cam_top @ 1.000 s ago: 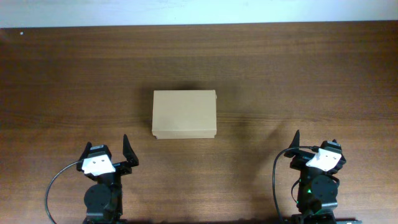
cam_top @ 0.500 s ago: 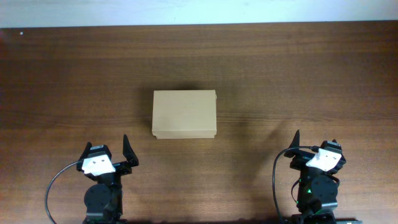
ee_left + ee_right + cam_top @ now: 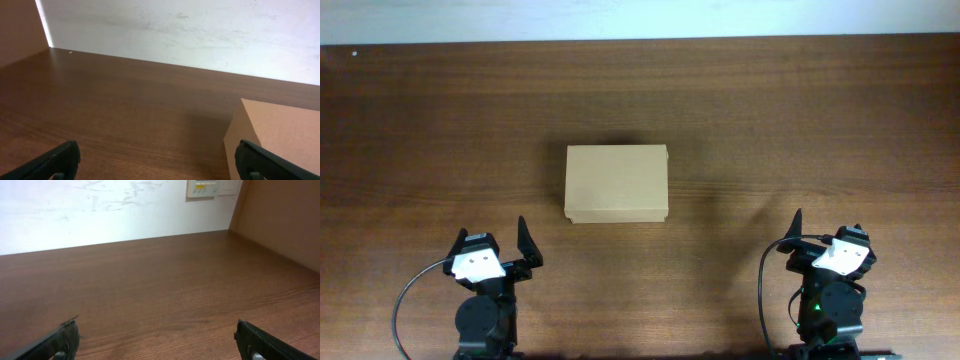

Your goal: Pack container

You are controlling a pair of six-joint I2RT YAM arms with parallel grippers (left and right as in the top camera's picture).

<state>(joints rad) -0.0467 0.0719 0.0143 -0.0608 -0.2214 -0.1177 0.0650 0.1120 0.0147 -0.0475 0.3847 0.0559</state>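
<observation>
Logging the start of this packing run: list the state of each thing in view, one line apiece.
Box: lid shut, lying flat on the table, nothing touching it.
Left hand: open, empty, near the table's front edge, apart from the box.
Right hand: open, empty, near the front edge, only bare table ahead of it.

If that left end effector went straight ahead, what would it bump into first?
Probably nothing, only bare table ahead. The container sits slightly right of that line, so a graze is possible.
</observation>
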